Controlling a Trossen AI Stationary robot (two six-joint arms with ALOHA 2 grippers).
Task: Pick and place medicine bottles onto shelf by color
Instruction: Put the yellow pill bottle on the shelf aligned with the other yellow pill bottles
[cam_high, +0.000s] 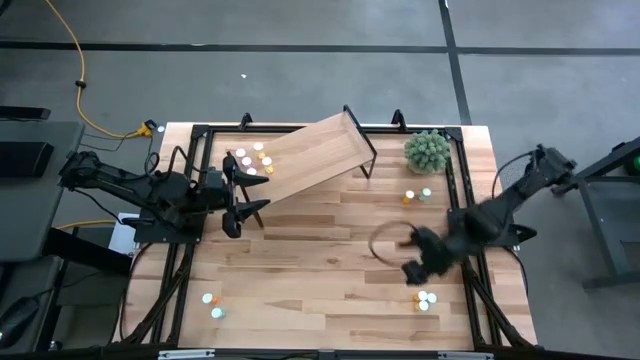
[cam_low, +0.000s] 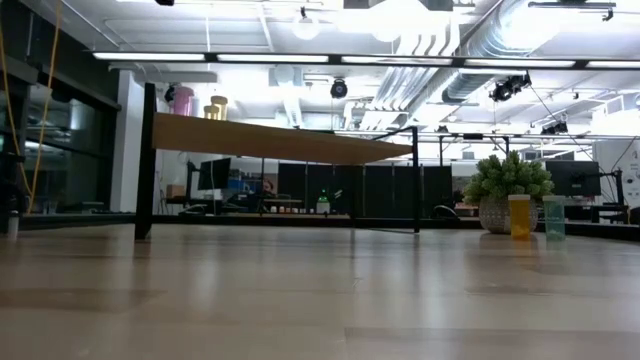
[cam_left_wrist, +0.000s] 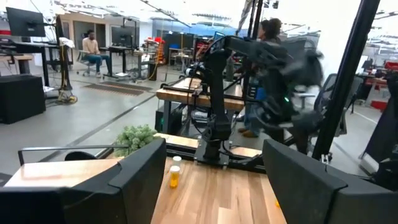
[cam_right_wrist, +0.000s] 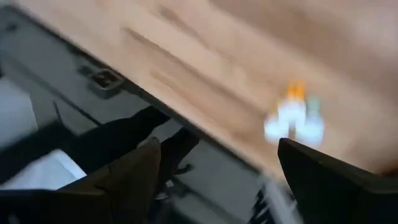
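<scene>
The light-wood shelf (cam_high: 318, 152) stands aslant at the table's far middle on black legs. Several medicine bottles (cam_high: 250, 160) stand on its left end, and the low view shows their tops (cam_low: 213, 104) above the plank (cam_low: 270, 140). Other bottles stand on the table: a pair near the plant (cam_high: 416, 195), a small group at the near right (cam_high: 425, 299), and two at the near left (cam_high: 212, 305). My left gripper (cam_high: 248, 208) hovers open and level beside the shelf's left end (cam_left_wrist: 212, 155). My right gripper (cam_high: 415, 262) is open above the near-right group (cam_right_wrist: 292, 118), pointing down at a slant (cam_right_wrist: 217, 149).
A fuzzy green plant (cam_high: 428, 150) in a pot stands at the far right corner, with a yellow bottle (cam_low: 520, 215) and a teal one (cam_low: 553, 217) beside it. Black frame rails (cam_high: 190, 180) run along the table's left and right sides. The table's middle (cam_high: 320, 260) is bare wood.
</scene>
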